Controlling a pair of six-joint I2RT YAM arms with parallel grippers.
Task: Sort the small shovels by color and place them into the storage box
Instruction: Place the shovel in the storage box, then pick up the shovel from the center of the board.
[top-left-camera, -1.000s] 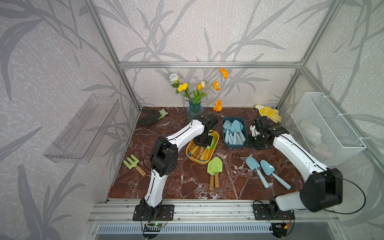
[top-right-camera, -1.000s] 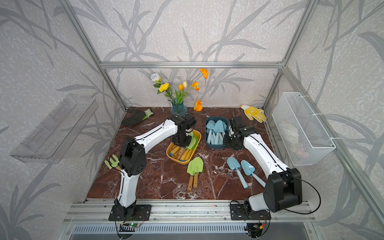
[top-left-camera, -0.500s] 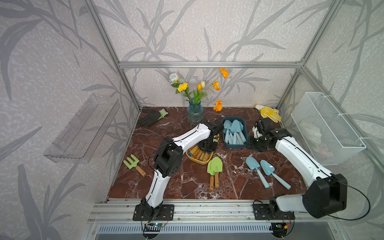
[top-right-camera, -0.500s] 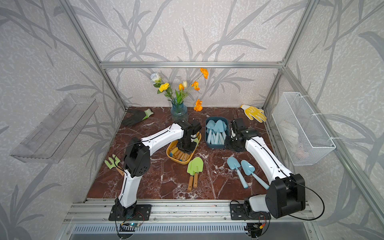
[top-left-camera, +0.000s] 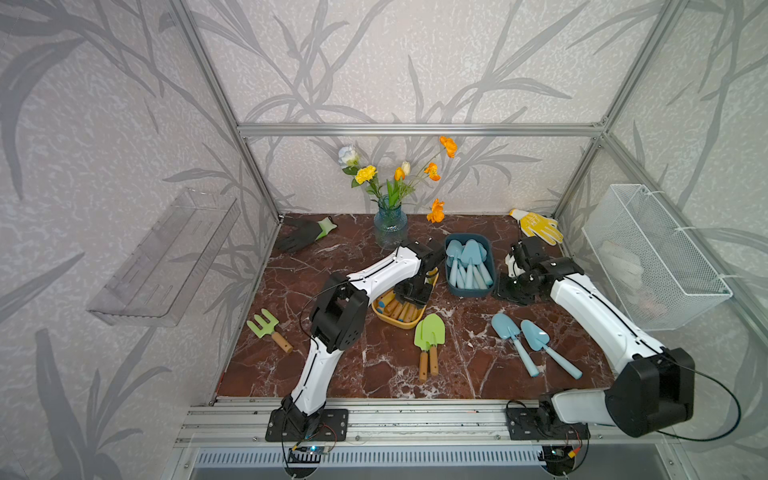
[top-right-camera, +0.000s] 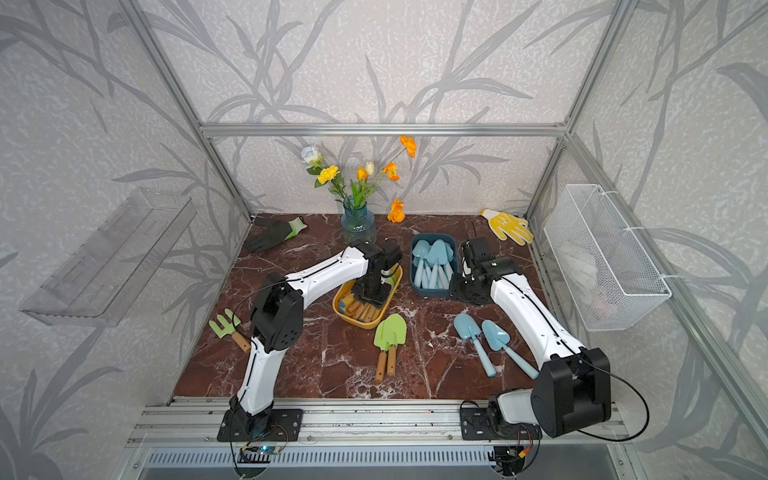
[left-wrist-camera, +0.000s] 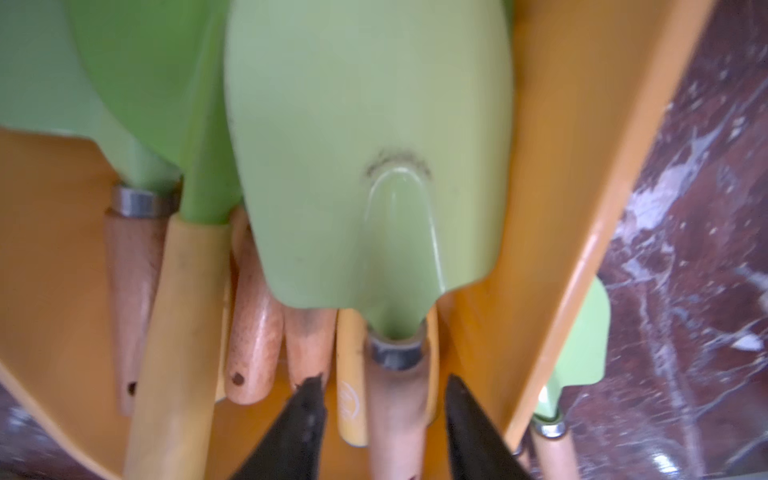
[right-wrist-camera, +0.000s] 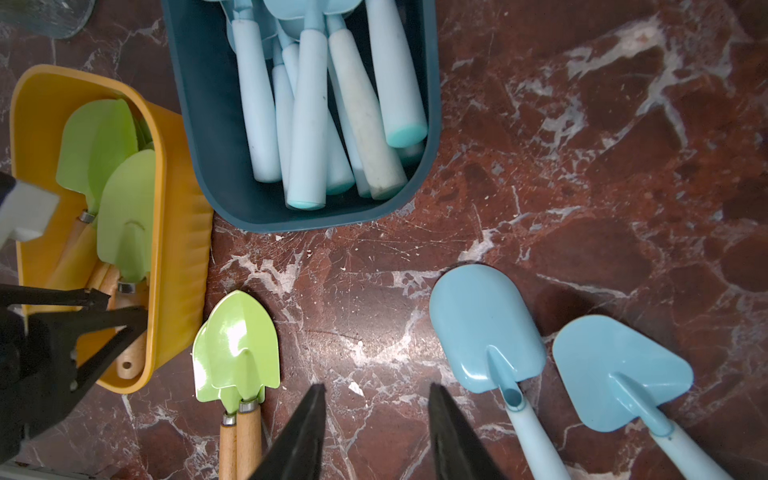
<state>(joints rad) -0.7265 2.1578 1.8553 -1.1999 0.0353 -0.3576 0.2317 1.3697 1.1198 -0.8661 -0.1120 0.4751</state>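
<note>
My left gripper (left-wrist-camera: 382, 384) is down in the yellow storage box (top-left-camera: 400, 325), jaws open on either side of the wooden handle of a green shovel (left-wrist-camera: 365, 166), with a gap on each side. That shovel lies on several other green shovels in the box. My right gripper (right-wrist-camera: 376, 390) hangs open and empty above the table next to the dark blue storage box (right-wrist-camera: 208, 124), which holds several pale blue shovels (right-wrist-camera: 307, 124). Two green shovels (top-left-camera: 430, 332) and two blue shovels (top-left-camera: 505, 326) lie loose on the table in both top views.
A green rake (top-left-camera: 266, 326) lies front left. A vase of flowers (top-left-camera: 390, 224) stands behind the boxes. A black glove (top-left-camera: 305, 232) and a yellow glove (top-left-camera: 538, 226) lie at the back. A wire basket (top-left-camera: 652, 257) hangs right, a clear shelf (top-left-camera: 166, 257) left.
The left gripper has sunk into the yellow box and opened, letting go of a green shovel. The right gripper has drawn back a little from the blue box and opened wider.
</note>
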